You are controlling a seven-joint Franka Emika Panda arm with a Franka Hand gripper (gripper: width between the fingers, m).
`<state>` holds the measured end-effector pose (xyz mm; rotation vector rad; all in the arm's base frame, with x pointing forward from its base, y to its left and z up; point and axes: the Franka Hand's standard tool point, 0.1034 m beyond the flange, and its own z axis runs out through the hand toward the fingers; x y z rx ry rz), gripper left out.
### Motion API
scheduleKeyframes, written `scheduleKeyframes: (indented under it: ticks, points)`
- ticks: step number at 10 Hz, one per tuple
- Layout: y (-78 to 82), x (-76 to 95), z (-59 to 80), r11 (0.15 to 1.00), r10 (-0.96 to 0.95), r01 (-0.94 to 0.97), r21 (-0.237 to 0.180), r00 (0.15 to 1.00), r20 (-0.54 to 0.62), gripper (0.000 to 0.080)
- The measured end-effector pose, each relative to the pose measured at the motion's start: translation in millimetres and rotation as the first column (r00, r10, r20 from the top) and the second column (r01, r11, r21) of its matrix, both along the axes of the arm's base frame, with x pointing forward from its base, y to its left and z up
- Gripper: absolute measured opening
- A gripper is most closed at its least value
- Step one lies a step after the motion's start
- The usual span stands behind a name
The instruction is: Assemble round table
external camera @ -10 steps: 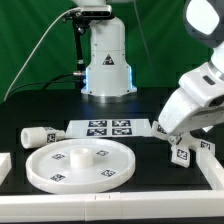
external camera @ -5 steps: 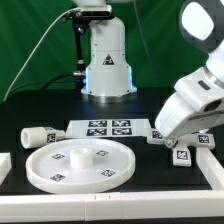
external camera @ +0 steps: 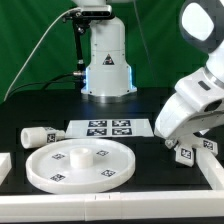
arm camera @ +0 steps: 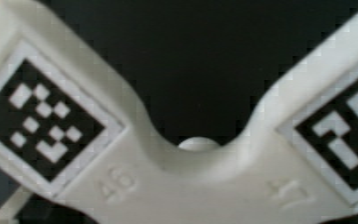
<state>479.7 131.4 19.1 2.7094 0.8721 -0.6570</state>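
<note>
Currently: jaws low over the cross-shaped base, which lies directly beneath them on the desk. Wrist view shows the notch between two tagged arms of the cross centred below. Jaw state: cannot tell, tips hidden behind the hand's body; gripped or merely touched is unclear. Round disc lies well apart from the jaws, short leg farther still. Marker board is nearer. A white rail just beside the base may crowd a lift.
</note>
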Motion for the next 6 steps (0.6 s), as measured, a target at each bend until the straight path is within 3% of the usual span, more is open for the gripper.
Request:
scheduleKeyframes:
  ticks: [2, 4, 6]
  points:
    - [0.0, 0.0, 0.0, 1.0, 0.0, 0.0, 0.0, 1.0, 0.0, 0.0649]
    - [0.0, 0.0, 0.1, 1.0, 0.0, 0.0, 0.0, 1.0, 0.0, 0.045]
    - [0.4, -0.3, 0.9, 1.0, 0.004, -0.004, 0.002, 1.0, 0.002, 0.045]
